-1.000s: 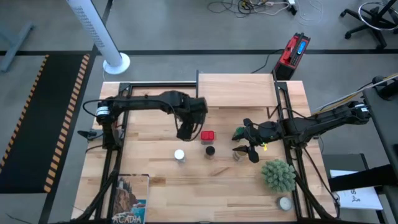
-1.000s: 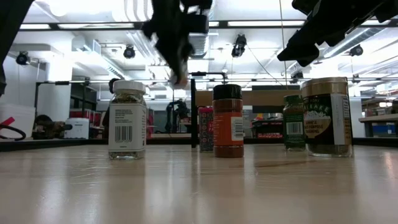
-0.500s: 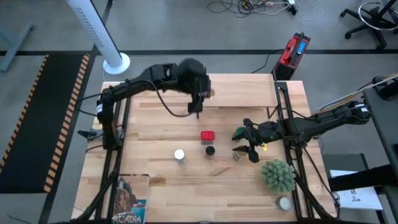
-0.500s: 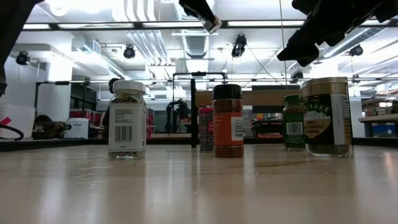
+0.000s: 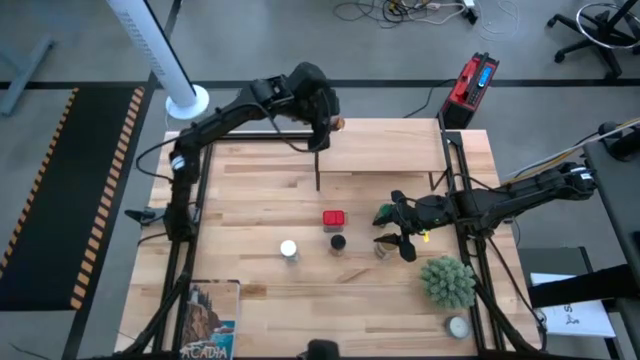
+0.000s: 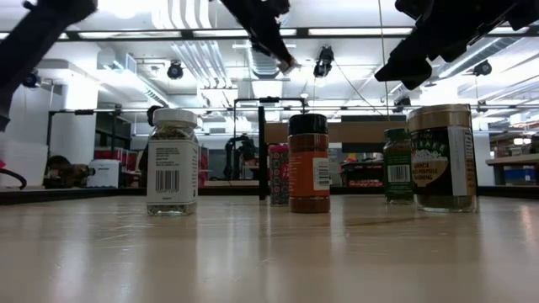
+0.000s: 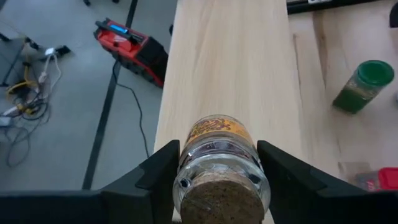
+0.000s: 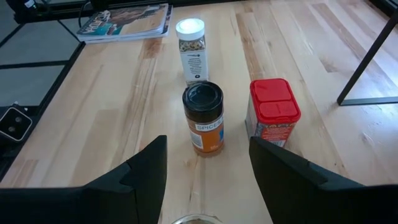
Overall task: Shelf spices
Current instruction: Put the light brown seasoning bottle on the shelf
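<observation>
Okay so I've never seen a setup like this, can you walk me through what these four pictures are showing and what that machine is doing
This is a two-armed robot at a wooden table, putting spice jars on a small light-wood shelf at the table's far edge.

The overhead picture looks straight down on both arms. The low picture looks level across the tabletop. The other two come from cameras on each wrist.

The left hand is shut on a clear cork-topped jar, carried over the shelf. The right hand hangs open above the jars.

On the table stand a white-lidded jar, a black-lidded orange jar, a red square tin and a green-lidded jar. A spiky green plant and a magazine lie nearer the front.
</observation>
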